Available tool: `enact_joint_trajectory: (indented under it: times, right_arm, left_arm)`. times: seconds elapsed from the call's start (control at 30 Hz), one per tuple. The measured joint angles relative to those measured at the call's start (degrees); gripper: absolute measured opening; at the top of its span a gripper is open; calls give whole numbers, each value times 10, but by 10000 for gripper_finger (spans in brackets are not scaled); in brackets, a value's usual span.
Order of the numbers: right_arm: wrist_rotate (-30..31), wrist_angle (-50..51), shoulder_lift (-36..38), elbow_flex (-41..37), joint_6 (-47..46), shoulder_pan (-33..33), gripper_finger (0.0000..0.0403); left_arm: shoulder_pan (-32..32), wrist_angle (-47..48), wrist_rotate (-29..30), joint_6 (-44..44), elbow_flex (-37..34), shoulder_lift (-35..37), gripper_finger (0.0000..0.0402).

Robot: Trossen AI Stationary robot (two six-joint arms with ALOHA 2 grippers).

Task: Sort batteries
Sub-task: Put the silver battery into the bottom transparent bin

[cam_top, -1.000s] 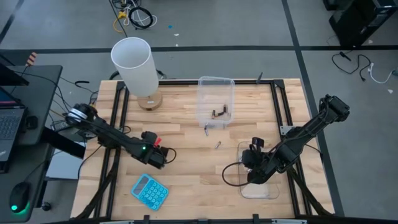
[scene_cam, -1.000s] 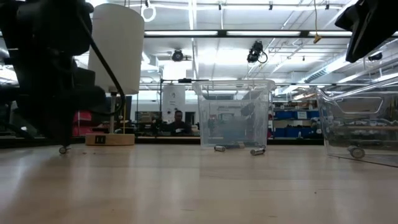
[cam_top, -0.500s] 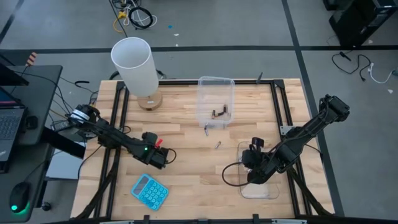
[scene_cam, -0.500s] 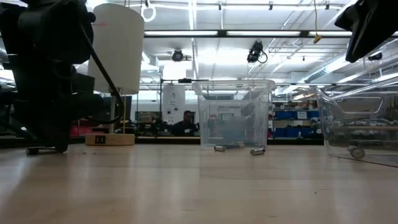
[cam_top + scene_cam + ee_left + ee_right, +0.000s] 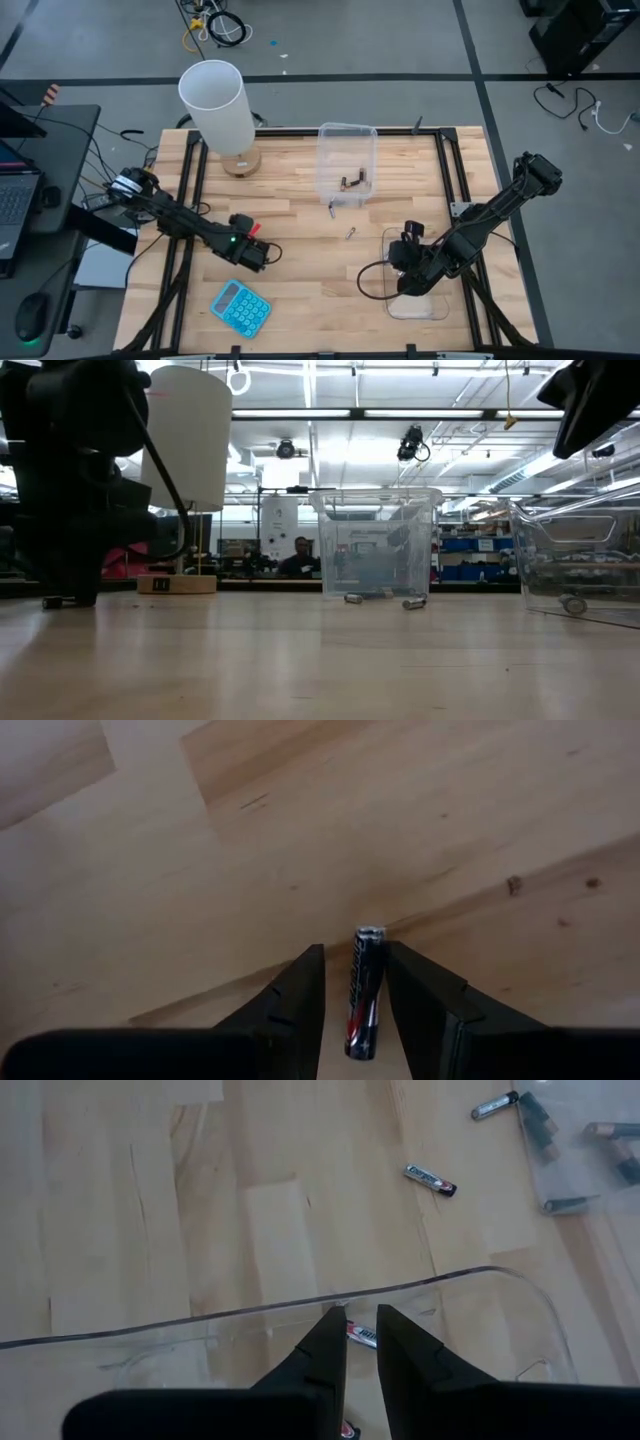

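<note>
wooden table [image 5: 300,290]: left gripper [image 5: 352,988] low, fingers parted astride black battery [image 5: 364,990]; right gripper [image 5: 361,1342] nearly closed, empty, over clear tub [image 5: 500,1295].

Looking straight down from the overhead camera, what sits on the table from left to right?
Lamp → left tool → tub with batteries → loose battery → right tool over a second tub. The calculator overlaps the lamp and tool sideways.

Two dark jointed arms, black cables looped alongside; left arm [image 5: 190,222] shows green light, red patch.
</note>
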State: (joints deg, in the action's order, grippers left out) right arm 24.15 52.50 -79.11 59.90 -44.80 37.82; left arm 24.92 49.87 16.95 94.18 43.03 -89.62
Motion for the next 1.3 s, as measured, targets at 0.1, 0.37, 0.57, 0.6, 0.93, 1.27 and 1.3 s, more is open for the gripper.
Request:
enact_joint_trajectory:
  times: [0.1, 0.37, 0.57, 0.6, 0.93, 1.27, 1.3]
  right_arm:
    - [3, 0, 0, 0, 0, 0, 46]
    - [3, 0, 0, 0, 0, 0, 46]
    - [3, 0, 0, 0, 0, 0, 46]
    - [3, 0, 0, 0, 0, 0, 46]
    - [19, -3, 0, 0, -1, 0, 46]
    - [29, -4, 0, 0, 0, 0, 46]
    - [29, -5, 0, 0, 0, 0, 46]
  left_arm:
    - [5, -1, -3, -14, 0, 0, 104]
    - [7, -1, -14, -26, 1, 1, 16]
    - [8, 0, -10, -51, 1, 1, 11]
    - [8, 0, -6, -54, 2, 1, 11]
    - [12, 37, 54, -118, 55, -1, 0]
    - [18, 4, 79, -200, 105, -1, 6]
    - [23, -21, 79, -232, 111, -1, 9]
